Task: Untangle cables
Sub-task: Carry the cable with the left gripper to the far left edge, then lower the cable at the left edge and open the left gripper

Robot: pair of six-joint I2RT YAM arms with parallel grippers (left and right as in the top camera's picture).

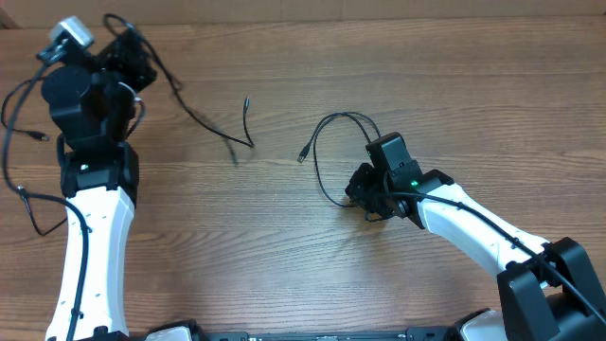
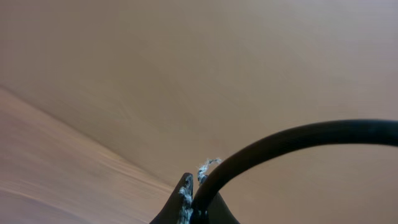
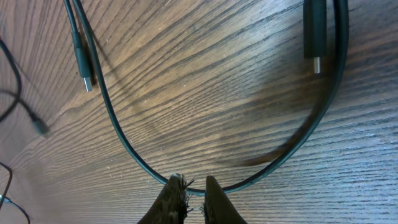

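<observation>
One black cable [image 1: 204, 121] trails from my left gripper [image 1: 128, 57] at the far left across the table to a bend, its plug end [image 1: 246, 100] pointing away. In the left wrist view the left gripper [image 2: 193, 184] is shut on that cable [image 2: 298, 135], which arcs off to the right. A second cable [image 1: 327, 123] loops in the middle of the table, with a small plug [image 1: 303, 153] at its free end. My right gripper [image 1: 362, 194] sits at the loop's near end. The right gripper [image 3: 195, 186] is closed on this loop [image 3: 118, 130], which crosses between its fingertips.
Two plugs [image 3: 84, 74] [image 3: 315, 37] lie on the wood beyond the right gripper's fingers. A thinner cord [image 3: 18, 93] lies to their left. More thin black cords [image 1: 17, 104] [image 1: 33, 216] lie along the table's left edge beside the left arm.
</observation>
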